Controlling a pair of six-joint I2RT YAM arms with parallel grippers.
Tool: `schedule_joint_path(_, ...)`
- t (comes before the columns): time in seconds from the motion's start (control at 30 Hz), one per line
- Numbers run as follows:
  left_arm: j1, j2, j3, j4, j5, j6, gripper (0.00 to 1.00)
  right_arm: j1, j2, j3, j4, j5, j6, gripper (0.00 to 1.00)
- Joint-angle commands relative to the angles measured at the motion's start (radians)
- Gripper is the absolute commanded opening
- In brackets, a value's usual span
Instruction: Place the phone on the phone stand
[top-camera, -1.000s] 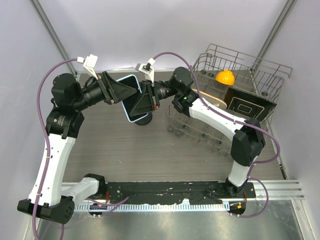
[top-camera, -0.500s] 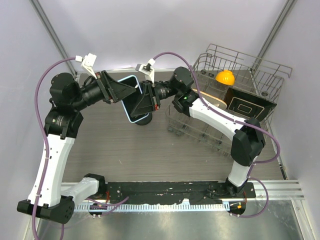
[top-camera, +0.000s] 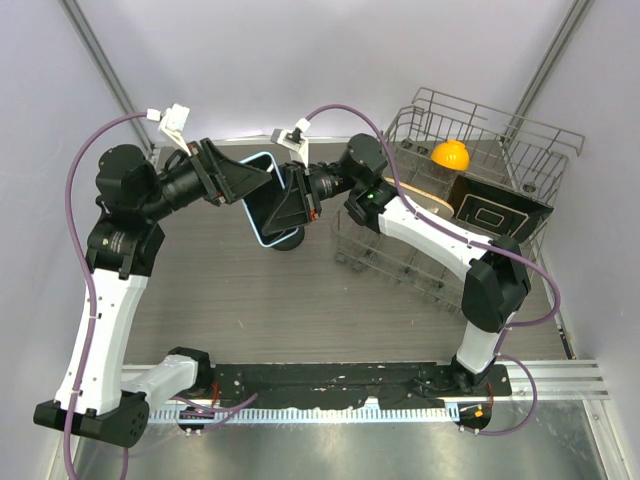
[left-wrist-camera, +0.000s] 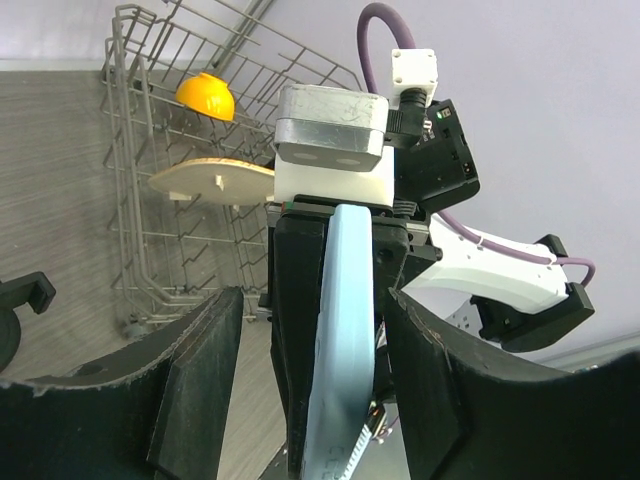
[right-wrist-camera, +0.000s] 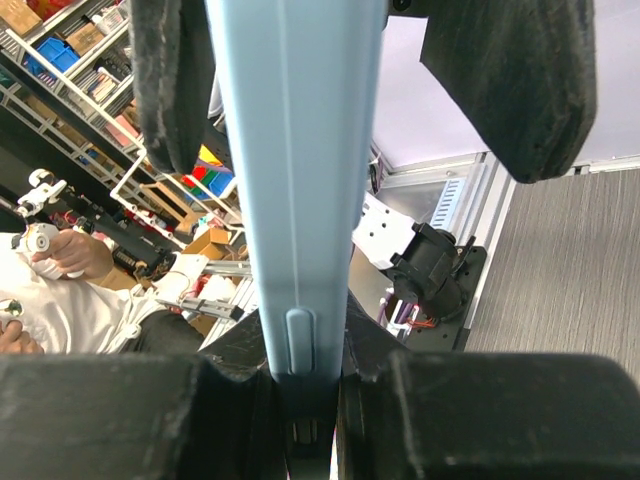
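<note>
My right claw (right-wrist-camera: 305, 352) is closed tight on the phone (right-wrist-camera: 295, 150), pinching its thin light blue edge between both pads, with a side button showing just above the grip. My left claw (left-wrist-camera: 315, 300) stands partly open around the same phone from the opposite side. Its two dark fingers (left-wrist-camera: 205, 370) sit spread to either side of the blue case; on the wrist view there is a gap on both sides, though I cannot tell whether one pad brushes the case.

From above, the phone is tilted between the two claws over the far left part of the tabletop (top-camera: 250, 300), dark screen showing and the blue rim all around. The black disc base of the phone stand (top-camera: 285, 243) peeks out just past the phone's near corner; its post and clamp are hidden from above.

Room is tight to my right, where the wire dish rack (top-camera: 480, 130) begins just beside my right wrist, holding an orange piece (top-camera: 450, 155) and a dark board (top-camera: 495, 212). Nearer my bases lies bare tabletop
</note>
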Motion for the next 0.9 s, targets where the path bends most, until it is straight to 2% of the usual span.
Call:
schedule_joint_path(0.0, 0.005, 0.01, 0.025, 0.062, 0.004, -0.025, 0.63, 0.003, -0.023, 0.025, 0.071, 0.005, -0.011, 0.01)
schedule_joint_path(0.13, 0.006, 0.013, 0.01, 0.095, 0.015, -0.039, 0.61, 0.005, -0.02, 0.028, 0.066, 0.005, -0.012, 0.01)
schedule_joint_path(0.23, 0.005, 0.014, 0.011, 0.104, 0.016, -0.039, 0.55, 0.005, -0.017, 0.029, 0.066, 0.005, -0.012, 0.01)
schedule_joint_path(0.33, 0.006, 0.017, 0.013, 0.105, 0.025, -0.036, 0.4, 0.005, -0.01, 0.033, 0.066, 0.005, -0.014, 0.01)
schedule_joint_path(0.43, 0.006, 0.01, 0.008, 0.105, 0.03, -0.022, 0.15, 0.005, -0.007, 0.04, 0.062, 0.004, -0.014, 0.01)
schedule_joint_path(0.47, 0.005, 0.005, 0.008, 0.098, 0.003, -0.013, 0.0, 0.005, -0.004, 0.043, 0.048, 0.005, -0.022, 0.01)
schedule_joint_path(0.57, 0.005, -0.016, 0.02, 0.021, -0.062, 0.049, 0.0, 0.003, -0.007, 0.052, -0.022, 0.025, -0.064, 0.18)
schedule_joint_path(0.6, 0.005, -0.023, 0.031, -0.047, -0.139, 0.066, 0.0, 0.0, -0.016, 0.056, -0.067, 0.051, -0.145, 0.3)
schedule_joint_path(0.63, 0.005, -0.029, 0.048, -0.083, -0.18, 0.089, 0.0, 0.002, -0.023, 0.077, -0.137, 0.071, -0.211, 0.36)
schedule_joint_path(0.67, 0.005, -0.045, 0.057, -0.118, -0.23, 0.128, 0.0, 0.002, -0.03, 0.103, -0.375, 0.1, -0.3, 0.43)
schedule_joint_path(0.7, 0.005, -0.055, 0.074, -0.184, -0.323, 0.15, 0.0, 0.003, -0.035, 0.135, -0.53, 0.236, -0.542, 0.56)
schedule_joint_path(0.73, 0.006, -0.067, 0.08, -0.213, -0.387, 0.164, 0.0, 0.01, -0.044, 0.193, -0.773, 0.313, -0.628, 0.6)
schedule_joint_path(0.77, 0.006, -0.093, 0.083, -0.264, -0.443, 0.182, 0.0, 0.02, -0.049, 0.212, -0.838, 0.405, -0.693, 0.67)
schedule_joint_path(0.8, 0.005, -0.11, 0.083, -0.278, -0.556, 0.19, 0.0, 0.022, -0.049, 0.224, -0.877, 0.529, -0.736, 0.68)
schedule_joint_path(0.87, 0.005, -0.16, 0.079, -0.31, -0.655, 0.214, 0.0, 0.023, -0.052, 0.252, -0.955, 0.655, -0.747, 0.7)
